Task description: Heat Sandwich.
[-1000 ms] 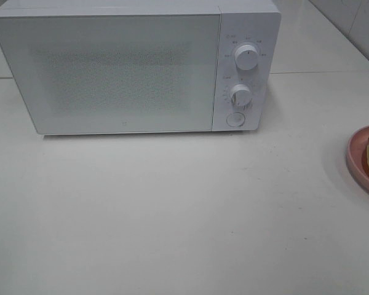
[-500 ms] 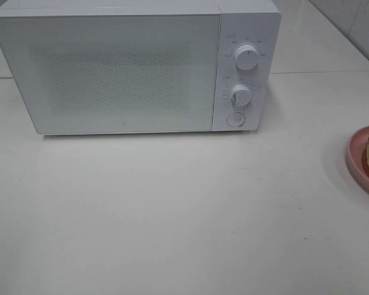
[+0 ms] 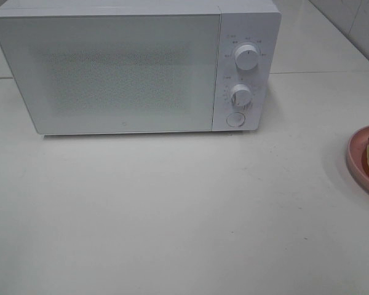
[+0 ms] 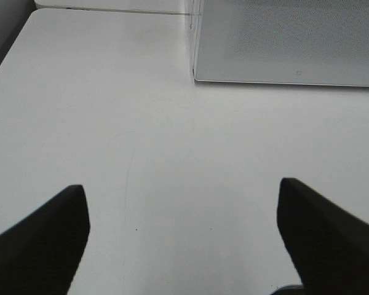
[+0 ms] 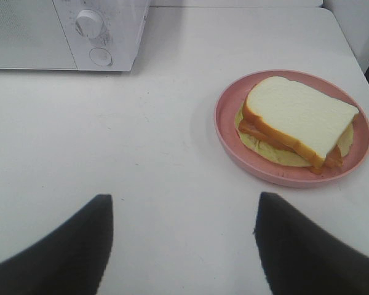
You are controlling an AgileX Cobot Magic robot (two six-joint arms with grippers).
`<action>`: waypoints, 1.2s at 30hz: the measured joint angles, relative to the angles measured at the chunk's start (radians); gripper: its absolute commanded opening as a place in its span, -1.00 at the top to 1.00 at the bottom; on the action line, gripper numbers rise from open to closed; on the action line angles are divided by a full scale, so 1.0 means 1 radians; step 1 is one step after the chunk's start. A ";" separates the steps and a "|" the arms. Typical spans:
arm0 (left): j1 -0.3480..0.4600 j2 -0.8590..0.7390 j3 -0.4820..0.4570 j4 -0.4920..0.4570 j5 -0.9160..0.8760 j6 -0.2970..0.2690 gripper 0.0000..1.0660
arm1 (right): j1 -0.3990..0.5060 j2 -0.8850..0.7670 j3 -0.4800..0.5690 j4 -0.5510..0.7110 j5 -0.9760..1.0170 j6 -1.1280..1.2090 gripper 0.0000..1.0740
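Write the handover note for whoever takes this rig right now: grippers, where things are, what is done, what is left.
Left gripper: open, holding nothing, over bare table in front of the microwave.
Right gripper: open, holding nothing, a short way from the pink plate.
Sandwich: on the pink plate, at the table's right edge in the high view, right of the microwave.
Microwave: at the back of the table, door shut.
Done: nothing visible yet; the sandwich is untouched.
Left: open the door, put the sandwich inside, shut the door, start the heating with the knobs.
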 measured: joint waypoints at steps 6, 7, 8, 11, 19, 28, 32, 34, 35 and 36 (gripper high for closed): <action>0.000 0.000 0.000 -0.001 0.000 0.000 -0.44 | 0.000 0.000 0.000 0.000 0.000 0.000 -0.20; 0.000 0.000 0.000 -0.001 0.000 0.000 -0.44 | 0.000 0.000 0.000 0.000 0.000 0.000 -0.20; 0.000 0.000 0.000 -0.001 0.000 0.000 -0.44 | 0.000 0.000 0.000 0.000 0.000 0.000 -0.20; 0.000 0.000 0.000 -0.001 0.000 0.000 -0.44 | 0.000 0.000 0.000 0.000 0.000 0.000 -0.20; 0.000 0.000 0.000 -0.001 0.000 0.000 -0.44 | 0.000 0.000 0.000 0.000 0.000 0.000 -0.20; 0.000 0.000 0.000 -0.001 0.000 0.000 -0.44 | 0.000 0.000 0.000 0.000 0.000 0.000 -0.20; 0.000 0.000 0.000 -0.001 0.000 0.000 -0.44 | 0.000 0.000 0.000 0.000 0.000 0.000 -0.20; 0.000 0.000 0.000 -0.001 0.000 0.000 -0.44 | 0.000 0.000 0.000 0.000 0.000 0.000 -0.20; 0.000 0.000 0.000 -0.001 0.000 0.000 -0.44 | 0.000 0.000 0.000 0.000 0.000 0.000 -0.20; 0.000 0.000 0.000 -0.001 0.000 0.000 -0.44 | 0.000 0.000 0.000 0.000 0.000 0.000 -0.20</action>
